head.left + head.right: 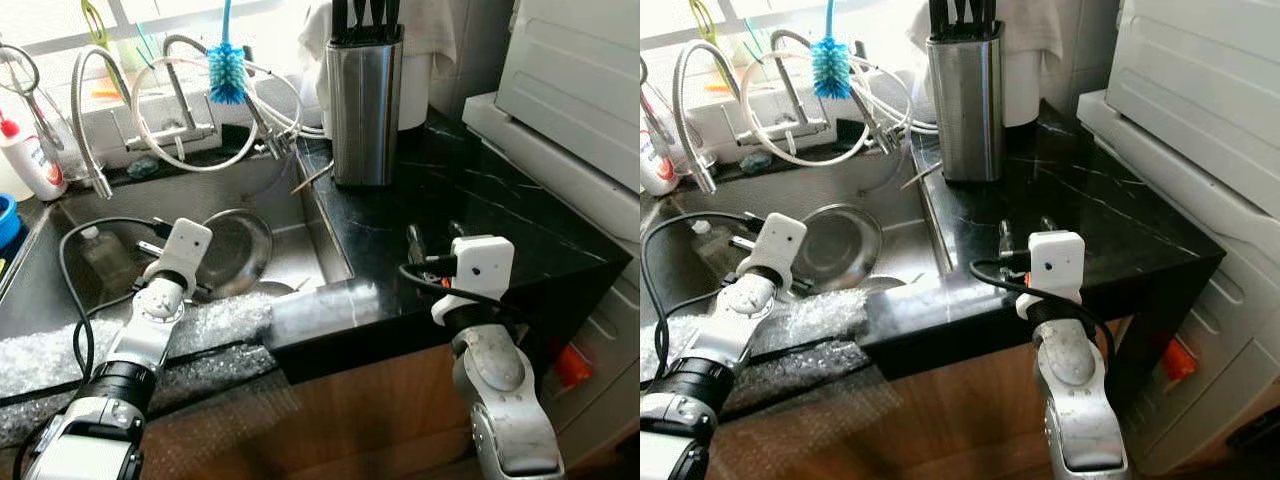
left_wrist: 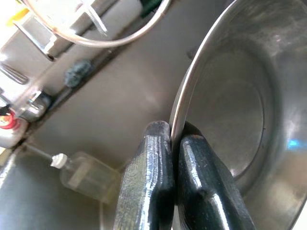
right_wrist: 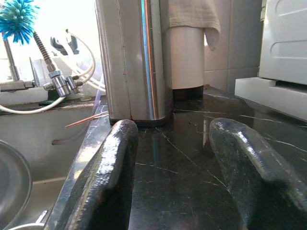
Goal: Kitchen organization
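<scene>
Now we pinch the rim of the steel bowl with our left end effector down in the sink, likely to lift it out, while our right end effector hovers released above the black surface.

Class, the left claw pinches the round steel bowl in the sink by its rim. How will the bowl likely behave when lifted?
The round steel bowl looks thin-walled, so probably light and stiff. The left claw grips only its thin polished rim, so it may pivot or slip. Sitting tilted in the sink, it could clang down if released.
</scene>
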Controlling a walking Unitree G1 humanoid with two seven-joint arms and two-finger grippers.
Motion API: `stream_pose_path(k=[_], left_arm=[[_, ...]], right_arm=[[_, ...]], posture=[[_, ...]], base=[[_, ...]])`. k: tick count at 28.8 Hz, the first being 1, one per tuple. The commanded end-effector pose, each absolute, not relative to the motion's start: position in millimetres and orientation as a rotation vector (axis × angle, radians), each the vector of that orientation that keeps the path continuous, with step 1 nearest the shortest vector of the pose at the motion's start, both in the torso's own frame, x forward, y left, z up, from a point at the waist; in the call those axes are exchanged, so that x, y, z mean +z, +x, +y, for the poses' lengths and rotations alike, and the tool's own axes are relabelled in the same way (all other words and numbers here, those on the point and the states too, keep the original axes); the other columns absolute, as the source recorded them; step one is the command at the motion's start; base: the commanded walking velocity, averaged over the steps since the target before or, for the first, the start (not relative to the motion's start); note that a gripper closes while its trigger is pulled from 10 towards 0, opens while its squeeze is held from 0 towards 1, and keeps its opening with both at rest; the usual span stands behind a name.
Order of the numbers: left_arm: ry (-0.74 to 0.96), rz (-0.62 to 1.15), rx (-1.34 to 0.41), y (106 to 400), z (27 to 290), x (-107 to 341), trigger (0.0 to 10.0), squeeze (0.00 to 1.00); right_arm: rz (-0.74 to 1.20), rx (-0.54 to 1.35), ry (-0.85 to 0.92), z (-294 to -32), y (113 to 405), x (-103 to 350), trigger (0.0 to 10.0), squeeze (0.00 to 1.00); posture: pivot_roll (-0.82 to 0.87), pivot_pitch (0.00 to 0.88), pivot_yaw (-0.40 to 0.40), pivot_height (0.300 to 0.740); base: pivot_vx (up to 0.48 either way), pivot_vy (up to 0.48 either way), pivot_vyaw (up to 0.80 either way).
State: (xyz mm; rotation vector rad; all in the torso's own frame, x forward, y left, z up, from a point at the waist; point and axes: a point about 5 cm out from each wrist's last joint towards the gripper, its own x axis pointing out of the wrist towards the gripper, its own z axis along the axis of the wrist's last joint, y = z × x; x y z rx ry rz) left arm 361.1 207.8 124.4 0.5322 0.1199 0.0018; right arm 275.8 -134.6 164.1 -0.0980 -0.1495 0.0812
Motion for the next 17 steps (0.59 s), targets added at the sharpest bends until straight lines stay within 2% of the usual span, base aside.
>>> stream_pose_path(k=[1,3,6,17], left_arm=[[0.562,0.117,-0.004,363.1,209.5,126.5,10.0,0.46],[0.565,0.129,-0.015,362.8,209.7,123.6,10.0,0.85],[0.572,0.143,-0.029,362.0,210.0,120.1,10.0,1.00],[0.551,0.139,-0.055,363.5,206.3,119.4,10.0,1.00]], right_arm=[[-0.168,0.084,-0.093,-131.9,273.8,169.1,10.0,0.00],[-0.164,0.084,-0.093,-131.5,274.0,168.6,10.0,0.00],[-0.160,0.088,-0.092,-130.2,274.2,168.0,10.0,0.00],[-0.156,0.092,-0.090,-128.6,276.0,168.1,10.0,0.00]], posture=[[-0.11,0.000,0.146,0.740],[-0.11,0.000,0.144,0.740],[-0.11,0.000,0.143,0.740],[-0.11,0.000,0.143,0.740]], base=[[0.000,0.000,0.00],[0.000,0.000,0.00],[0.000,0.000,0.00],[0.000,0.000,0.00]])
